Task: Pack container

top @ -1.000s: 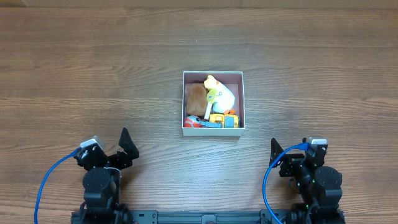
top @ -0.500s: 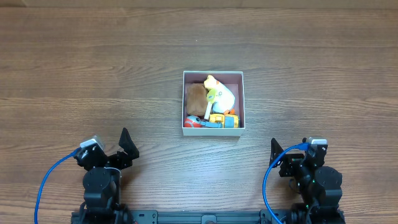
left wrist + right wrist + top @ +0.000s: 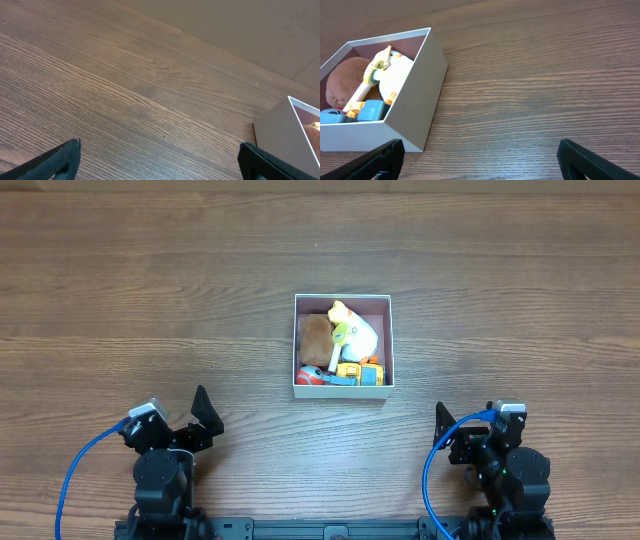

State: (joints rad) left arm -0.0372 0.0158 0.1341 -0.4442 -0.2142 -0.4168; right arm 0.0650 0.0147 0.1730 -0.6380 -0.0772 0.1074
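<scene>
While the left gripper [image 3: 160, 167] rests at the near left edge of the table [image 3: 120, 290], its fingers [image 3: 60, 159] stand wide apart and hold nothing. Near the middle of the table stands the box [image 3: 340, 392], square, white outside and pink inside, well apart from both arms. Inside it lie a brown soft toy [image 3: 316, 338] at the left, a white and yellow toy [image 3: 358, 332] at the right, and a red toy [image 3: 306, 376] and a yellow and blue toy [image 3: 360, 372] along the near wall. The right gripper [image 3: 480, 162], at the near right edge, is also wide open and empty.
</scene>
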